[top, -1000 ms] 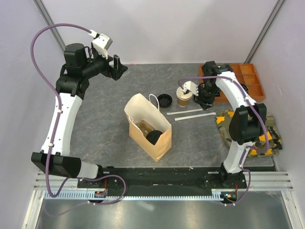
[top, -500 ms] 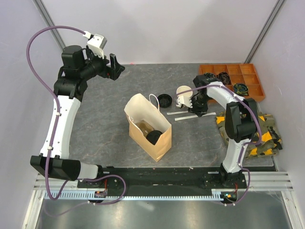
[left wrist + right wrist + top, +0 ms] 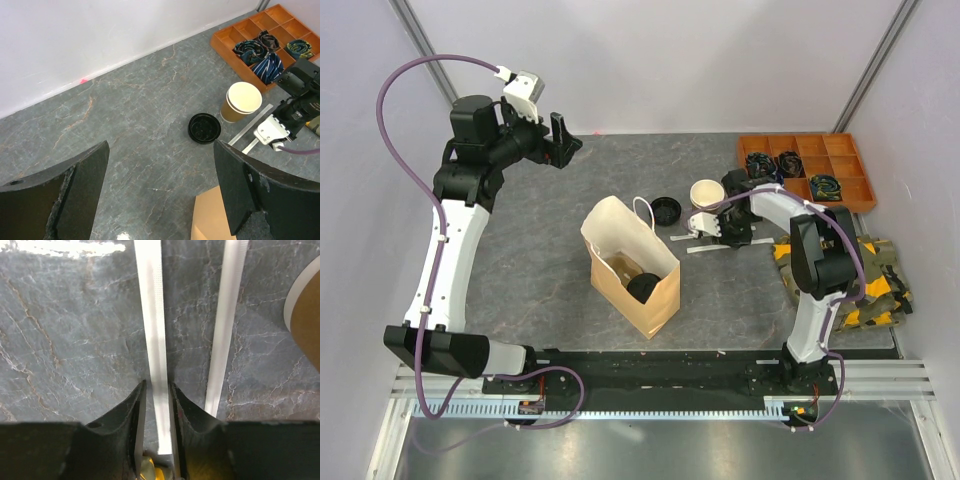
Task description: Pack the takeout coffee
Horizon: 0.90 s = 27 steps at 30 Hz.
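Note:
An open tan paper cup point(image 3: 706, 195) with a white inside stands behind the right of the paper bag point(image 3: 620, 240); it also shows in the left wrist view point(image 3: 242, 100). A loose black lid point(image 3: 666, 210) lies left of the cup, and shows in the left wrist view point(image 3: 204, 128). A black-lidded cup point(image 3: 642, 288) sits inside the bag. My right gripper point(image 3: 732, 238) is low on the table, its jaws narrowly apart around the middle of a white strip point(image 3: 155, 340). My left gripper point(image 3: 565, 142) is open, empty and held high at the back left.
A second white strip point(image 3: 227, 325) lies beside the first, near the cup's base point(image 3: 306, 322). An orange compartment tray point(image 3: 855, 185) with dark items stands at the back right. A camouflage cloth point(image 3: 880, 290) lies at the right edge. The bag's corner point(image 3: 215, 215) shows below my left gripper point(image 3: 161, 150).
My right gripper has moved from beside the open cup forward and down to the white strips. My left arm shifted a little left.

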Each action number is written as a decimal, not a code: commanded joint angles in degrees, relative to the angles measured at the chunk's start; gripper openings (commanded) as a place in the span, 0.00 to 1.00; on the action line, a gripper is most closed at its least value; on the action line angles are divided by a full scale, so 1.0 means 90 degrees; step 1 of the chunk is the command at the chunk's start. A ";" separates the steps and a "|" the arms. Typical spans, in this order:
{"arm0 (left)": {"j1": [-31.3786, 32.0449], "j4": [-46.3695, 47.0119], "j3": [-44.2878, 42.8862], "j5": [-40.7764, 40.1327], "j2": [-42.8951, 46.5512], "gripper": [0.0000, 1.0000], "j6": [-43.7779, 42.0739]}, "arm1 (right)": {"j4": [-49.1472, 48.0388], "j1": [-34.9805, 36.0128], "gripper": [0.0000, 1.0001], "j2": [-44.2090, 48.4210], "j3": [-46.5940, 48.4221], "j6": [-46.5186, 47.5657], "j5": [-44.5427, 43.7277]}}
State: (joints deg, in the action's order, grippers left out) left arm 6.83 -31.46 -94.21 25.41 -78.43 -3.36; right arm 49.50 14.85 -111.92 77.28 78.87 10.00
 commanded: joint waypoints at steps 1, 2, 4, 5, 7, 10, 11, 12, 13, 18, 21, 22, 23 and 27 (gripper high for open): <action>-0.0017 -0.0049 -0.0157 -0.0157 -0.0064 0.93 -0.0008 | -0.0382 0.0049 0.29 0.0160 -0.0674 0.0270 -0.0076; -0.0017 -0.0039 -0.0157 -0.0177 -0.0074 0.93 -0.0008 | -0.0440 0.0049 0.25 0.0189 -0.0744 0.0250 -0.0066; -0.0017 -0.0049 -0.0176 -0.0186 -0.0103 0.93 -0.0028 | -0.0509 0.0059 0.18 0.0335 -0.0909 0.0202 -0.0047; -0.0017 -0.0049 -0.0176 -0.0186 -0.0094 0.93 -0.0037 | -0.0567 0.0068 0.06 0.0374 -0.0930 0.0066 -0.0066; -0.0017 -0.0039 -0.0167 -0.0177 -0.0094 0.93 -0.0018 | -0.0597 0.0078 0.00 0.0472 -0.0785 -0.0130 -0.0095; -0.0017 -0.0039 -0.0128 -0.0118 -0.0094 0.93 0.0021 | -0.0549 0.0049 0.00 0.0609 -0.0317 -0.0637 -0.0076; -0.0017 -0.0030 -0.0137 -0.0099 -0.0084 0.93 0.0031 | -0.0394 0.0020 0.00 0.0658 -0.0179 -0.0706 -0.0018; -0.0017 -0.0029 -0.0128 -0.0089 -0.0084 0.93 0.0031 | -0.0344 -0.0067 0.00 0.0803 -0.0043 -0.0929 0.0070; -0.0017 0.0000 -0.0118 -0.0079 -0.0074 0.93 0.0041 | -0.0266 -0.0107 0.00 0.0892 0.0229 -0.1028 0.0283; -0.0017 0.0029 -0.0127 0.0057 -0.0113 0.93 0.0089 | 0.0301 -0.0234 0.00 0.1700 0.0720 -0.1516 0.0822; -0.0017 0.0087 -0.0079 0.0097 -0.0123 0.93 0.0196 | 0.0331 -0.0302 0.00 0.2218 0.1071 -0.2364 0.1154; -0.0017 0.0097 -0.0059 0.0087 -0.0123 0.93 0.0236 | 0.0292 -0.0341 0.00 0.2327 0.1362 -0.3053 0.1251; -0.0017 0.0146 0.0009 0.0077 -0.0104 0.95 0.0313 | 0.0234 -0.0438 0.00 0.2415 0.1568 -0.3466 0.1426; -0.0017 0.0487 0.0263 -0.0040 0.0004 1.00 0.0509 | -0.0351 -0.0508 0.00 0.2232 0.3323 -0.6151 0.2284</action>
State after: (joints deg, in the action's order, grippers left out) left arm 6.83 -30.92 -93.65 24.73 -79.31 -2.44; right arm 51.77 11.07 -91.96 94.21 48.36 20.14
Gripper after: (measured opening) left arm 0.988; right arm 0.010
